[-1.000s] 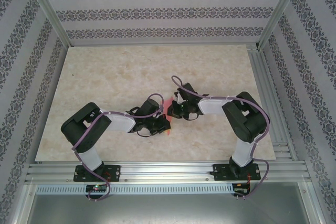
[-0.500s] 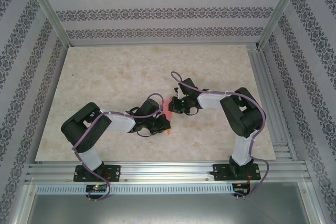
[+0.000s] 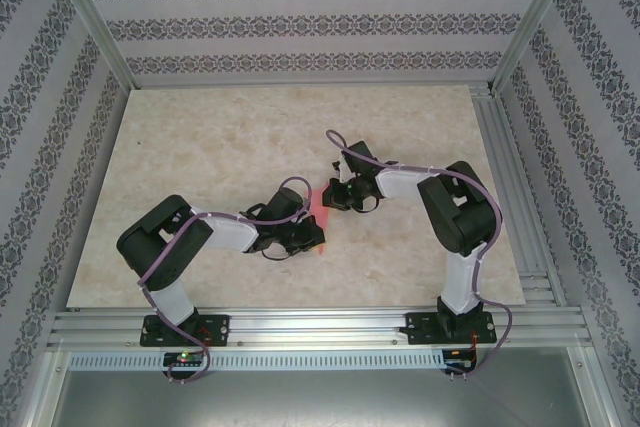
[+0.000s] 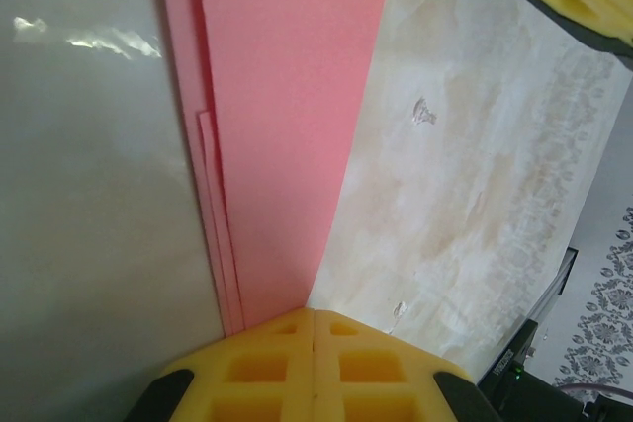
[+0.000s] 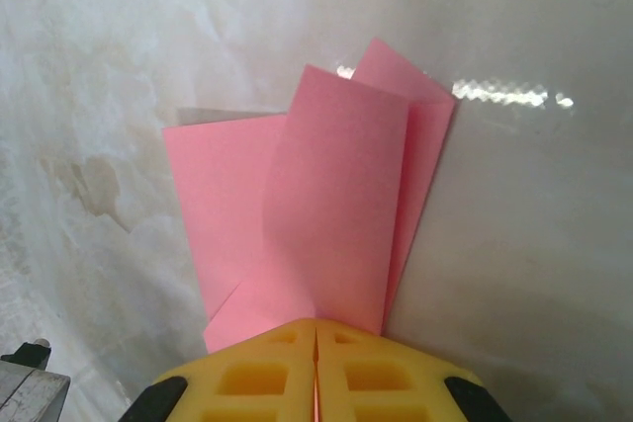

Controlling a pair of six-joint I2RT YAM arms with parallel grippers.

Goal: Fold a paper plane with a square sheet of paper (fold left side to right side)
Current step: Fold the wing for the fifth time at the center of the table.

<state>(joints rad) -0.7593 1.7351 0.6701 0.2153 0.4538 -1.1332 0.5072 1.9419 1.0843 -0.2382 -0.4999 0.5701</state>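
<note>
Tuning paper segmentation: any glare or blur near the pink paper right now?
Left wrist: glare streak on the glossy table left of the folded pink paper; paper edges sharp. Right wrist: glare streak beside the paper's right corner. Top external: even light, no glare.

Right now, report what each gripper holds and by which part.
Both hold the paper. The left gripper pinches its narrow end. The right gripper pinches the near edge of its folded layers.

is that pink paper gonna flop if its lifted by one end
Probably floppy: one flap of the paper bows up off the table near the right claw pinching it. Likely very light, since its stacked layers look thin by the left claw. It could slide easily on that glossy table.
</note>
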